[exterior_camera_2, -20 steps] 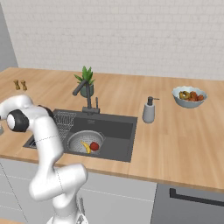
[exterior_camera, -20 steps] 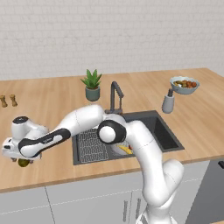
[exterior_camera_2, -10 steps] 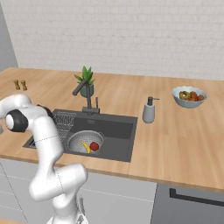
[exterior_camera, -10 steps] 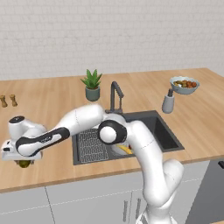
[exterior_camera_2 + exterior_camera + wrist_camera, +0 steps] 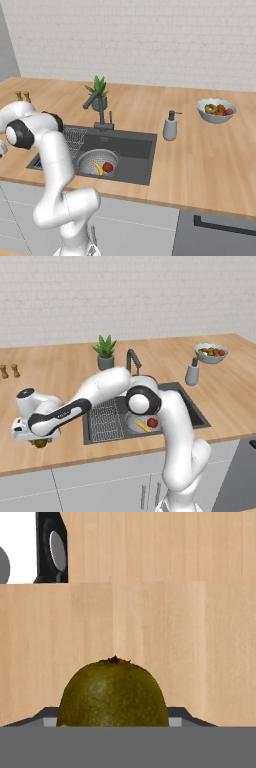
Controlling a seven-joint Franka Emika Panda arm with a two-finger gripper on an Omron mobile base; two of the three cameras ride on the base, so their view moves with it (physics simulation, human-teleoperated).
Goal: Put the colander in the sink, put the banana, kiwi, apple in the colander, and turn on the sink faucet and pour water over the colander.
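White brick wall backs a long wooden counter (image 5: 60, 363) that runs the width of the kitchen. At its far left in the left base view, two small brown shakers (image 5: 10, 371) stand near the wall. Closer to the front edge on that side, the arm reaches low over the wood and the gripper (image 5: 39, 442) hangs just above the counter with the kiwi (image 5: 40, 443) showing under it; in the hand view the kiwi (image 5: 113, 693) sits right between the fingertips, olive-brown with its dark stem end up, and the jaws look closed against its sides, so it reads as clamped on the fruit. Whether the kiwi rests on the wood or is lifted clear I cannot tell. Next comes the sink (image 5: 135, 145), a dark basin set into the counter, with a flat wire rack (image 5: 106, 418) lying in its left part. Beside the rack, the colander (image 5: 89, 162) sits on the basin floor holding the banana (image 5: 98, 168) and the apple (image 5: 107, 166), which lie close together. Behind the basin stands the sink faucet (image 5: 97, 107), and a potted plant (image 5: 105, 352) is just behind it. Further right, a grey soap dispenser (image 5: 170, 127) stands on the counter, and near the wall beyond it is a pale bowl of small mixed fruit (image 5: 216, 110).
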